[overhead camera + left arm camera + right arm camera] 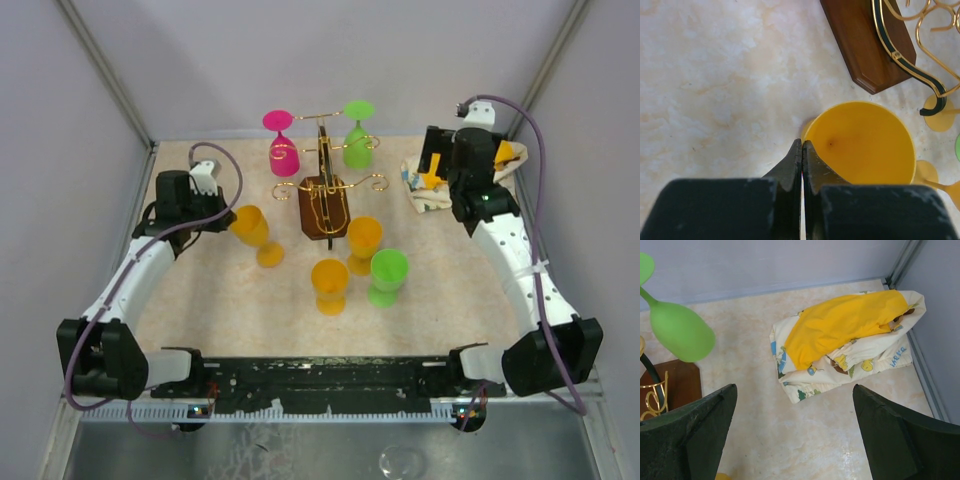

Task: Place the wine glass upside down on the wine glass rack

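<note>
A: L gripper (802, 150)?
B: Fingers pressed together, tips at near rim of upright yellow plastic wine glass (865, 145). Rim nipped or not, can't tell. Stem hidden under bowl.
A: Rack?
B: Gold-wire wine glass rack (867, 45) on dark wood base, just beyond tips to the right, cut off by frame top.
A: R gripper (794, 390)?
B: Jaws wide apart. Crumpled yellow-and-print cloth (840, 325) ahead of it.

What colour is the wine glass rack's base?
Dark brown wood. The rack base shows best in the left wrist view.
</note>
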Motion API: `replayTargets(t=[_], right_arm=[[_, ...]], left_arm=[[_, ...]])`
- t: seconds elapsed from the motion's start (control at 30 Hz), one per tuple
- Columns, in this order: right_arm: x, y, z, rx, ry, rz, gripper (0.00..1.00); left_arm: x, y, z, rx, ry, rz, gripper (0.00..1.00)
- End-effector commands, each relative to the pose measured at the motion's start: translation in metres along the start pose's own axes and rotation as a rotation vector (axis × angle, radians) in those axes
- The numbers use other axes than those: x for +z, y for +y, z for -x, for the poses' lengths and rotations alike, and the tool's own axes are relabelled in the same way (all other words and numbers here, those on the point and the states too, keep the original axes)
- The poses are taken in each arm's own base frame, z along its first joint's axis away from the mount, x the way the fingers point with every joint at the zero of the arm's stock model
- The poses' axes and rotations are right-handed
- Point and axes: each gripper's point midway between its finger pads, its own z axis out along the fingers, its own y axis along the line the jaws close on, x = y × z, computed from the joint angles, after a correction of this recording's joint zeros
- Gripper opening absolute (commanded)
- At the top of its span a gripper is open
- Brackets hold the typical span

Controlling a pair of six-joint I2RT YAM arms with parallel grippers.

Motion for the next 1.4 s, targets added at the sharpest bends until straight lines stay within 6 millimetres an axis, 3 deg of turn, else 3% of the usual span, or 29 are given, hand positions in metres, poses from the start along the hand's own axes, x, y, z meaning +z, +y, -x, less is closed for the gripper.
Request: replayTargets(t=[0.0,0.13,0.27,0.5,0.67,0.83,1.0,1.17,1.37], right_arm=[[-0.014,-0.006,0.031,0.01,-0.106,-0.007,0.98],[-0.022,-0.003,0.044,0.005,-0.122,0.024,0.98],[-0.032,0.014,0.067,0.041,-0.126,0.114,0.98],[-0.055,0.086,0.102,0.225,-0.022,0.471,0.91],[-0.069,0.124,0.114,0.366,0.009,0.677,0.88],[-0.09,0.155,0.123,0.476,0.02,0.873,0.88],[-0.118,0.191,0.142,0.537,0.018,1.064,0.87],[-0.144,0.223,0.165,0.558,0.012,1.198,0.87],[-0.14,0.231,0.18,0.613,-0.008,1.235,0.86]], left_arm=[[-0.015,0.005,0.04,0.034,-0.095,0.072,0.0],[-0.038,0.016,0.079,0.057,-0.211,0.179,0.0],[-0.073,0.023,0.136,0.128,-0.376,0.285,0.0],[-0.141,0.008,0.237,0.293,-0.727,0.352,0.0],[-0.179,-0.024,0.285,0.372,-1.018,0.265,0.0],[-0.197,-0.065,0.302,0.449,-1.232,0.175,0.0],[-0.204,-0.125,0.299,0.658,-1.402,0.138,0.0],[-0.21,-0.153,0.291,0.729,-1.542,0.214,0.0],[-0.199,-0.181,0.273,0.737,-1.573,0.221,0.0]])
